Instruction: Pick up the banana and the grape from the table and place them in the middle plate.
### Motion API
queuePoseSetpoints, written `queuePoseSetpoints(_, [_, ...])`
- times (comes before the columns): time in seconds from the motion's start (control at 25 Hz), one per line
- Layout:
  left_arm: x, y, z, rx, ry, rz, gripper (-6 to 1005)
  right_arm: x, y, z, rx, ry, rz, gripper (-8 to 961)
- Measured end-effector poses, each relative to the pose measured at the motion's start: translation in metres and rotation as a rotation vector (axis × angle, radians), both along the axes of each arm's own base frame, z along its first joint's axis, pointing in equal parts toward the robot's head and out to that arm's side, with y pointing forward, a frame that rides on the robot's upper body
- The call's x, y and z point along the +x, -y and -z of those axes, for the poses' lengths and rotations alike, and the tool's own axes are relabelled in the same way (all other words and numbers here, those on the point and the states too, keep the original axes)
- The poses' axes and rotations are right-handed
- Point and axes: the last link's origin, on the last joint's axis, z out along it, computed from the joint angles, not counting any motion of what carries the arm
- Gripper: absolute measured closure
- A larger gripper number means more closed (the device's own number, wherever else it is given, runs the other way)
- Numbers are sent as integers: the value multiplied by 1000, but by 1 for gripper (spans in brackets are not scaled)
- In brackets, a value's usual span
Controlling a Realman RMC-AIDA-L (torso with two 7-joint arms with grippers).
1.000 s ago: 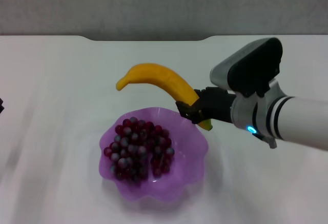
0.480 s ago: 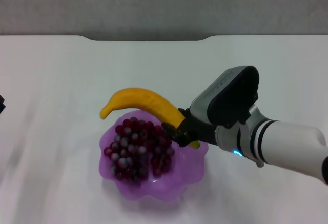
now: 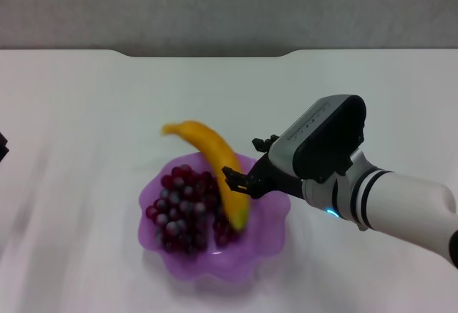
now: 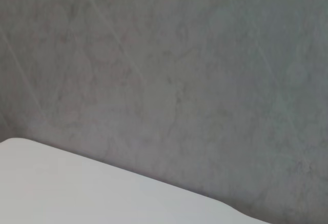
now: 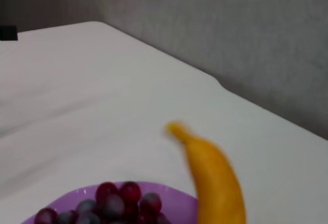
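Observation:
The yellow-orange banana (image 3: 214, 172) lies tilted across the grapes (image 3: 179, 209) in the purple scalloped plate (image 3: 270, 228), its far end sticking out over the far rim. My right gripper (image 3: 247, 162) is open just to the right of the banana, above the plate's right rim, with nothing between its fingers. The right wrist view shows the banana (image 5: 214, 183), blurred, beside the grapes (image 5: 120, 194) in the plate (image 5: 61, 211). My left arm (image 3: 2, 145) is only a dark sliver at the far left edge of the head view.
The white table (image 3: 86, 91) stretches all round the plate, with its notched far edge (image 3: 207, 56) against a grey wall. The left wrist view shows only that wall and a strip of the table (image 4: 61, 193).
My right gripper carried the banana down and to the left over the plate, then opened. The banana has dropped from its fingers onto the grapes.

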Motion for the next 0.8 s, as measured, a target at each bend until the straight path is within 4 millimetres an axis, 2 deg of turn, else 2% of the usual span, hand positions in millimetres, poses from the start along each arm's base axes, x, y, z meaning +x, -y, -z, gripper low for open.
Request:
queuePoseSetpoints(0.08, [0,0,0,-1,0,-1,142,0,0,0,2,2,-3,198])
queuePoseSetpoints(0.24, [0,0,1,-1,1,-2,144,0,-1,-3,34,-2,-34,147])
queuePoseSetpoints(0.44, [-1,1,1,-2,1,-5,145,13,-2,-18,160,-36,-71,84])
queuePoseSetpoints(0.52, [-1,2,1,-2,2,-6,146,24,-3,-29,246,-73,-59,59])
queuePoseSetpoints(0.8, [-1,2,2,-8,0,-5,148,67,-1,-61,504,-149,-32,71])
